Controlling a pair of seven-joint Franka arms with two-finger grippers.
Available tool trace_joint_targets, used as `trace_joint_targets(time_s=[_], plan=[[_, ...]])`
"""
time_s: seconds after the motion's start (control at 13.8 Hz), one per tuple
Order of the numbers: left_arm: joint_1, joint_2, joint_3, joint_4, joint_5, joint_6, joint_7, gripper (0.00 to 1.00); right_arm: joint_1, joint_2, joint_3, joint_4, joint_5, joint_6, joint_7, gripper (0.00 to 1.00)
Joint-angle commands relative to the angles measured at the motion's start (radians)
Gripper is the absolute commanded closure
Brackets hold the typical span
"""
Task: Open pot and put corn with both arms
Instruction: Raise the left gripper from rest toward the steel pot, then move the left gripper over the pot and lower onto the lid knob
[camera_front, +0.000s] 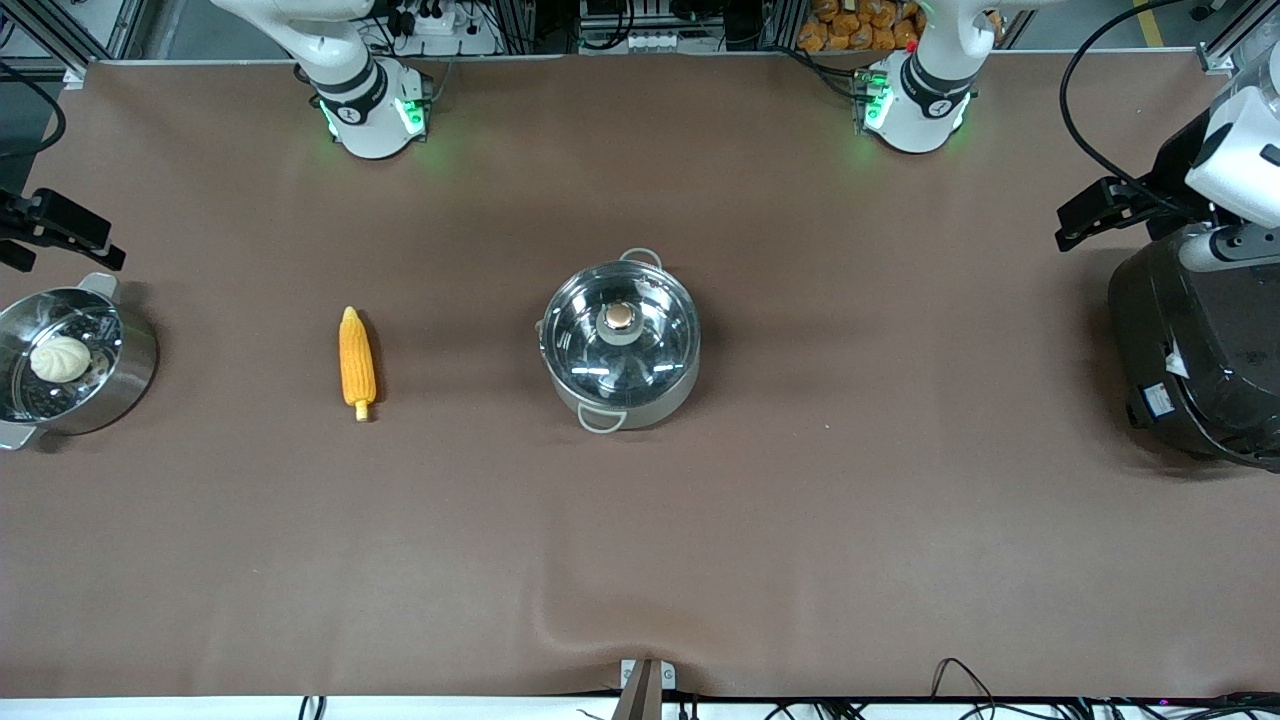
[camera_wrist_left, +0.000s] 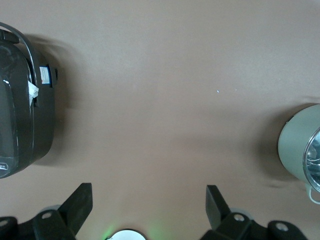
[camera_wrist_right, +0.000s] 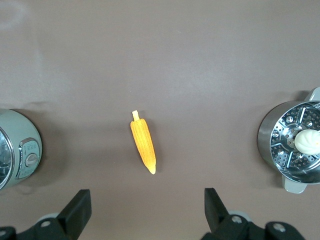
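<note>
The pot (camera_front: 620, 345) sits at the middle of the counter (camera_front: 800, 520) with its glass lid (camera_front: 618, 335) on, knob (camera_front: 618, 317) upward. The corn (camera_front: 357, 362) lies flat toward the right arm's end, well apart from the pot, its stub end pointing toward the front camera.

The front view alone takes in the whole layout: the steamer pot (camera_front: 70, 360) with its white bun (camera_front: 60, 358) at the right arm's end and the black rice cooker (camera_front: 1200, 350) at the left arm's end.

The left gripper (camera_wrist_left: 149, 202) hangs above bare counter between rice cooker (camera_wrist_left: 22, 110) and pot (camera_wrist_left: 302, 150), fingers (camera_wrist_left: 80, 202) spread wide and empty; its wrist view catches only an edge of the pot.

The right gripper (camera_wrist_right: 147, 205) hangs over the corn (camera_wrist_right: 143, 143), fingers (camera_wrist_right: 79, 206) likewise wide apart, holding nothing; its wrist view shows the corn whole, between pot (camera_wrist_right: 17, 150) and steamer pot (camera_wrist_right: 292, 145)
</note>
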Motion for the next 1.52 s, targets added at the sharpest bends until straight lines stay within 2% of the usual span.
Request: trace_joint_targets(time_s=[0.0,0.51,0.87,1.16,1.3,1.44], plan=[[-0.006,-0.008,0.01,0.013,-0.012,-0.023,0.028,0.0,0.014,-0.025,-0.013,-0.027,0.013,0.001,0.012,0.0],[-0.006,0.008,0.001,0.014,0.029,-0.024,0.023,0.0,0.017,-0.025,-0.012,-0.027,0.012,-0.01,0.012,0.0],[-0.017,0.028,-0.031,0.006,0.01,-0.023,-0.032,0.0,0.021,-0.023,-0.01,-0.034,0.012,-0.033,0.011,0.0],[-0.112,0.112,-0.114,0.013,0.014,0.057,-0.236,0.0,0.023,-0.026,-0.009,-0.032,0.012,-0.037,0.012,0.0],[-0.201,0.168,-0.115,0.013,0.019,0.138,-0.3,0.0,0.023,-0.031,-0.01,-0.02,0.013,-0.06,0.012,0.0],[-0.297,0.242,-0.115,0.022,0.016,0.236,-0.448,0.0,0.02,-0.041,-0.012,-0.017,0.016,-0.079,0.005,0.0]])
